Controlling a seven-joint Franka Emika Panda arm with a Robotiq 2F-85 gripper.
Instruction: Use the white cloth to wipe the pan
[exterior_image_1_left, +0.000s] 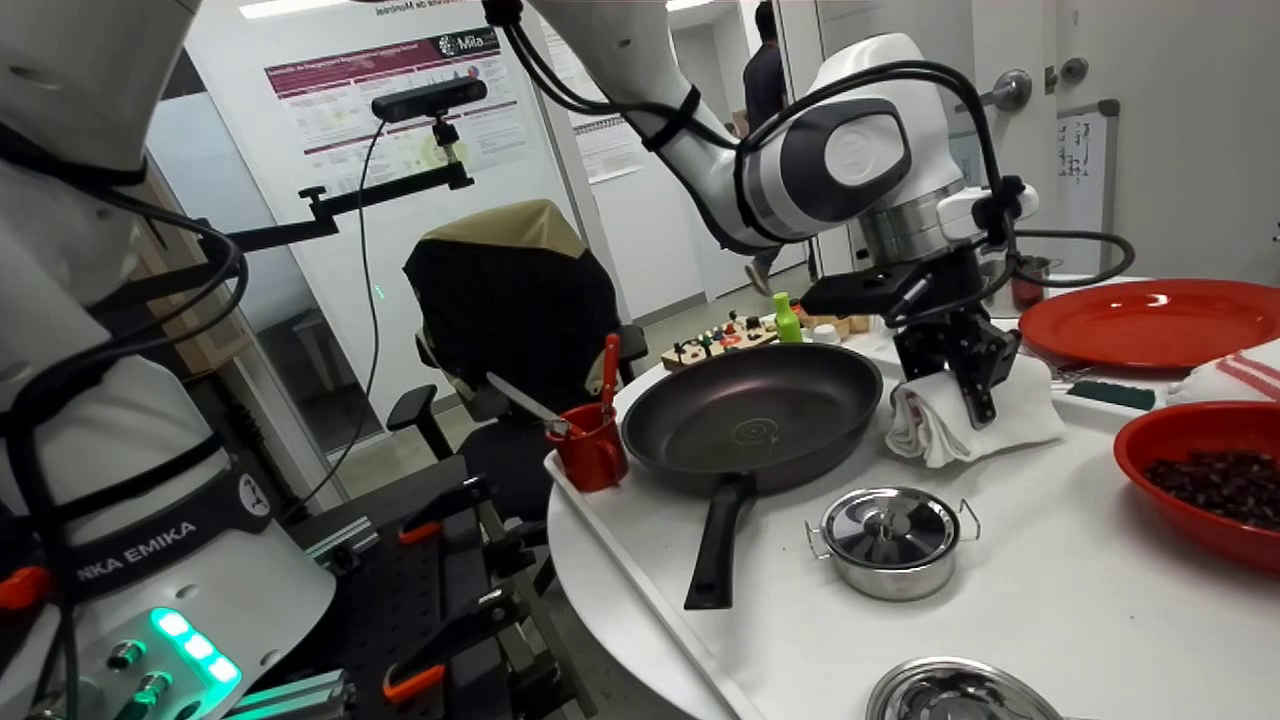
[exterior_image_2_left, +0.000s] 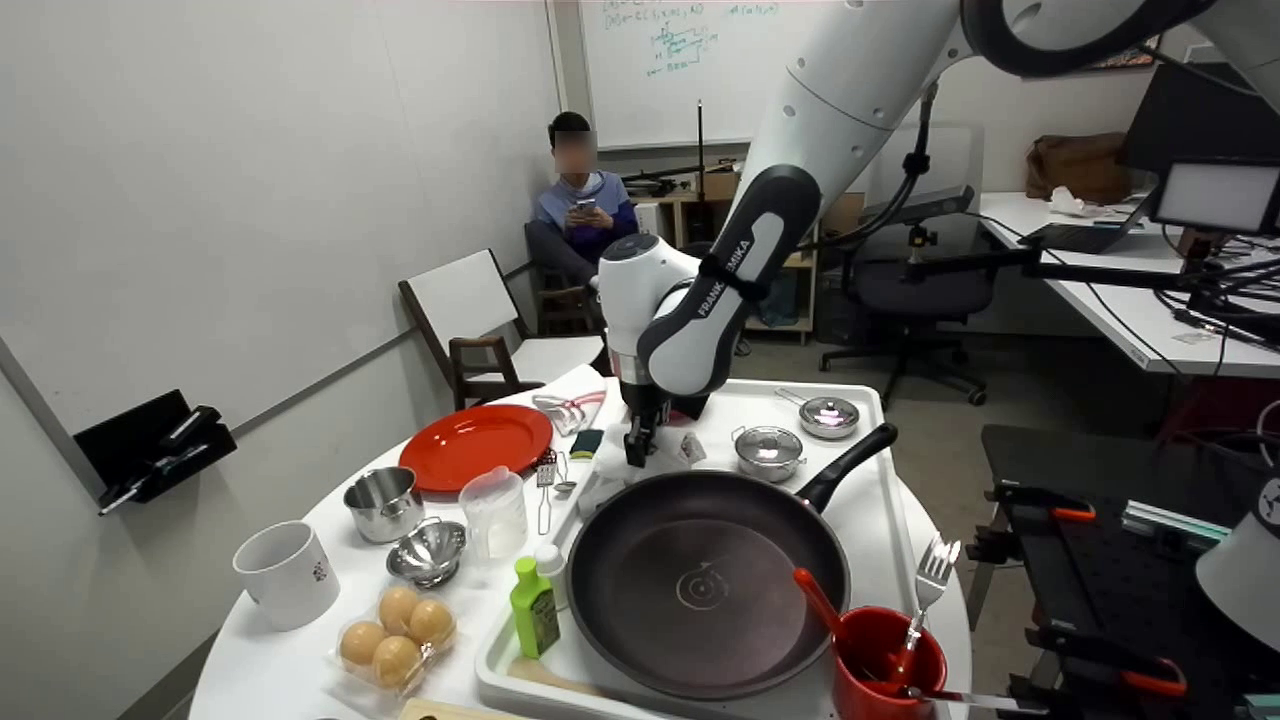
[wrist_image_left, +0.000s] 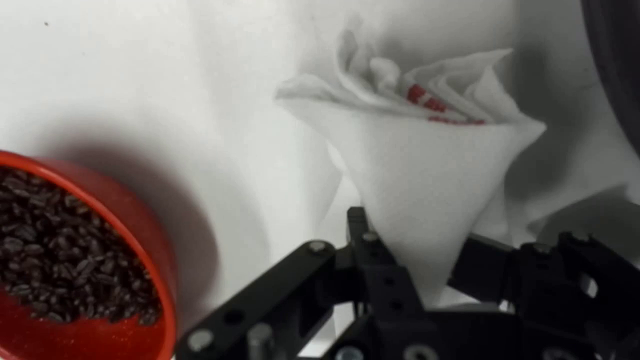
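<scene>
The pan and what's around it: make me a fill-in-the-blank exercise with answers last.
The hand grips a cloth coloured mainly ____.
The pan has a long handle coloured ____.
Dark beans lie in a bowl coloured ____.
The steel pot near that handle has its lid ____, not off.
Missing words: white; black; red; on.

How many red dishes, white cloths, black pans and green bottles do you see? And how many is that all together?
Red dishes: 3 (plate, bowl, mug)
White cloths: 2 (cloth in the pincer, striped cloth near the plate)
Black pans: 1
Green bottles: 1
Total: 7
</scene>
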